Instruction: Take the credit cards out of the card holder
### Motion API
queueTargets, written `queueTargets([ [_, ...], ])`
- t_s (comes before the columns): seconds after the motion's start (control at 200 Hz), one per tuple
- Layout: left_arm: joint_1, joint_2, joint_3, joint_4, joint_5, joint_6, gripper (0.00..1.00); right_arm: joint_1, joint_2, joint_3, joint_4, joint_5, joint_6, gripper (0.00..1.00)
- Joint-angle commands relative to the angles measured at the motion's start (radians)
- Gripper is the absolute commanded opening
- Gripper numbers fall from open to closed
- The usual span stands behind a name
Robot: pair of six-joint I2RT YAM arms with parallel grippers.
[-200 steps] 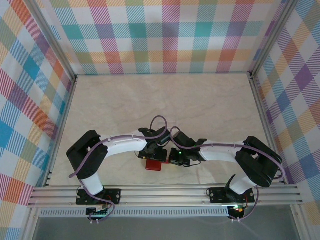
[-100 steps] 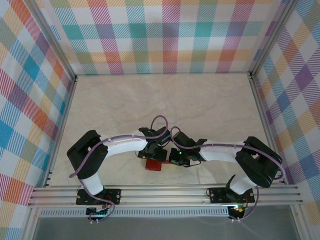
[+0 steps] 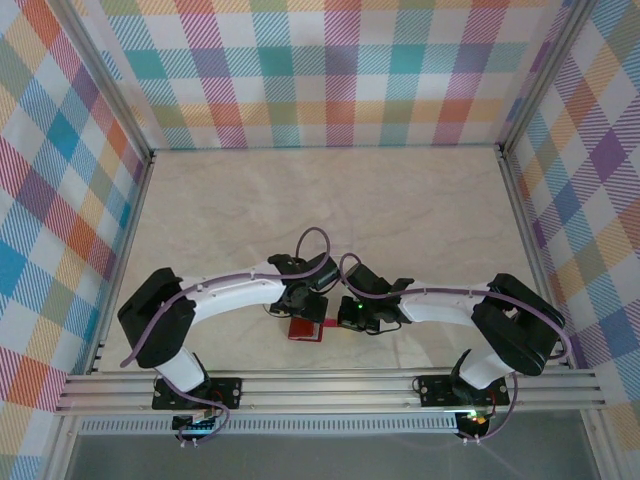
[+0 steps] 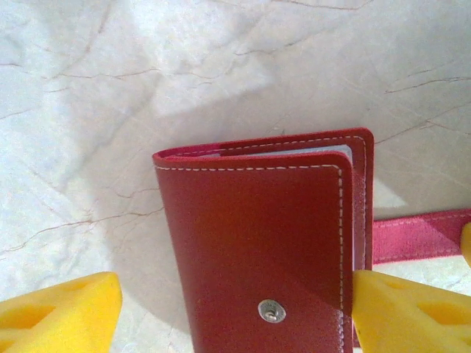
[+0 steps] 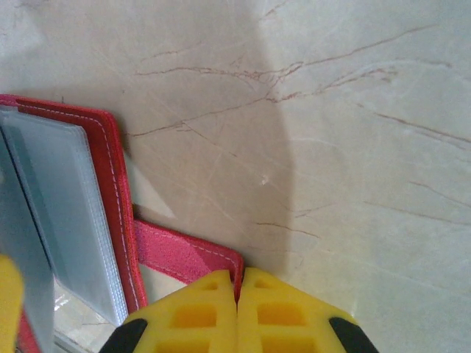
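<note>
Left wrist view has the left pincer [image 4: 234,301] open wide, its yellow foam fingers [image 4: 55,312] straddling the card holder [image 4: 257,235]. One finger touches the stitched side edge next to the strap and the other stands apart from the opposite edge, so nothing is gripped. The red cover lies folded over with its snap stud [image 4: 272,310] facing up, and a thin pale strip shows between the two covers at the edge farthest from the fingers; whether that is a pocket lip or the credit cards I cannot tell. Right wrist view gives what that one lacks: the right pincer [image 5: 237,283] is closed tight on the end of the snap tab [image 5: 184,254], pinning the holder, and beside it the grey-white pockets [image 5: 66,220] lie exposed inside the red rim. Top external view places the holder on the worktop [image 3: 330,210] close to the near edge, between the two wrists, which hide most of it. I judge the step in hand to be opening the holder, with no card out yet. The next move likely calls for the left pincer to catch the loose cover and fold it back with the tab anchored by the right one, then pinch a card edge squarely; thin cards in snug pockets may slip or drag the holder along
</note>
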Motion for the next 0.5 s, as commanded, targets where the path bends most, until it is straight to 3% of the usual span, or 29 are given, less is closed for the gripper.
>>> queueTargets([
  [0.0,0.002,-0.05,-0.012,-0.088,-0.057,0.005,0.77,-0.011,-0.007,0.007,-0.056,0.024,-0.013,0.03],
  [0.24,0.049,-0.142,-0.074,-0.081,-0.05,0.003,0.68,-0.016,-0.017,0.015,-0.078,0.033,-0.019,0.03],
  [0.495,0.109,-0.231,-0.146,-0.018,0.02,0.006,0.81,-0.02,-0.03,0.027,-0.108,0.044,-0.029,0.03],
])
